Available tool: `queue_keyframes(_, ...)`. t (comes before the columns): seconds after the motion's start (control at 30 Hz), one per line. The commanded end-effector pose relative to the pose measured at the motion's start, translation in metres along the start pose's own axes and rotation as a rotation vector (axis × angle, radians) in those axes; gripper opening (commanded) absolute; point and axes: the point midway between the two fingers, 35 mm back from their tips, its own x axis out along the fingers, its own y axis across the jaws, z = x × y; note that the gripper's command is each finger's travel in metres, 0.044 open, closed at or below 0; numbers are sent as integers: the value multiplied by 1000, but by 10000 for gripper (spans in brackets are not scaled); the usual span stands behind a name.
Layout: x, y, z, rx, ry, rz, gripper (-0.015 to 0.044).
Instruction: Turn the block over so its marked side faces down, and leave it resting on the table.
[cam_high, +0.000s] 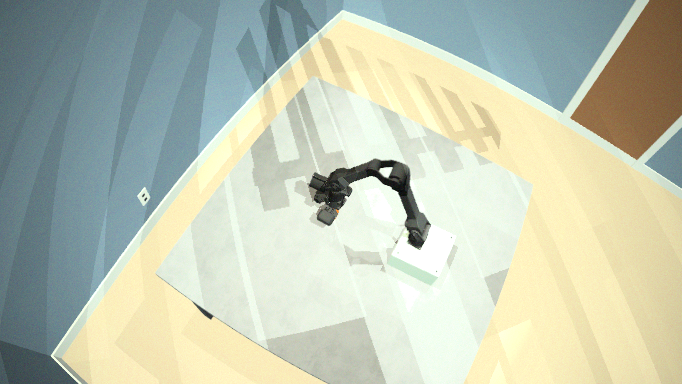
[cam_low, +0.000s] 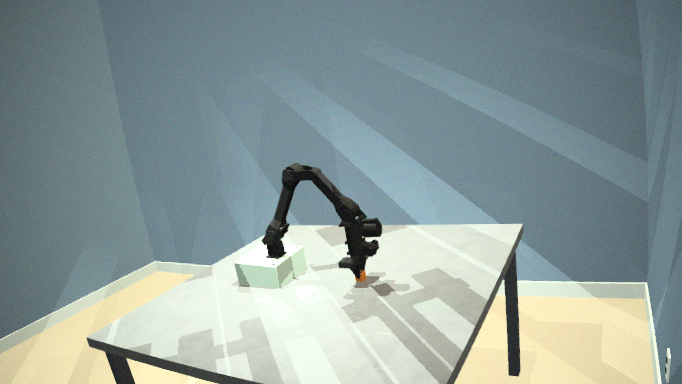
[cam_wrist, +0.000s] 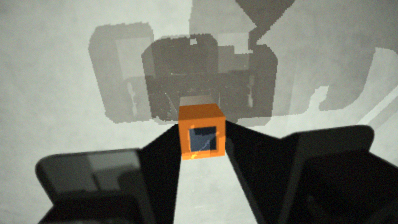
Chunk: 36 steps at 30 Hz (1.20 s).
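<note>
The small orange block (cam_high: 337, 211) (cam_low: 362, 276) (cam_wrist: 187, 120) is at table level, with its dark blue marked square facing up toward the wrist camera. My gripper (cam_low: 358, 275) (cam_wrist: 200, 127) points down and is shut on the block, one black fingertip against each of two opposite sides. The block's underside is hidden. In the top view the arm covers most of the block. The grey table (cam_high: 280, 295) (cam_low: 180, 330) lies beneath it; I cannot tell whether the block touches it.
A pale green box with a white top (cam_high: 434, 252) (cam_low: 262, 275) carries the arm's base, away from the block. The table's edge (cam_low: 482, 315) runs down the right side in the exterior view. Striped shadows cross the table.
</note>
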Motion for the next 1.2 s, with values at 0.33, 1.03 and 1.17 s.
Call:
queue_keyframes(0.33, -29, 0, 0, -4, -1, -4, 0)
queue_keyframes(1.03, -17, 0, 2, -8, -268, -3, 0)
queue_keyframes(1.17, -16, 0, 1, -7, -333, -3, 0)
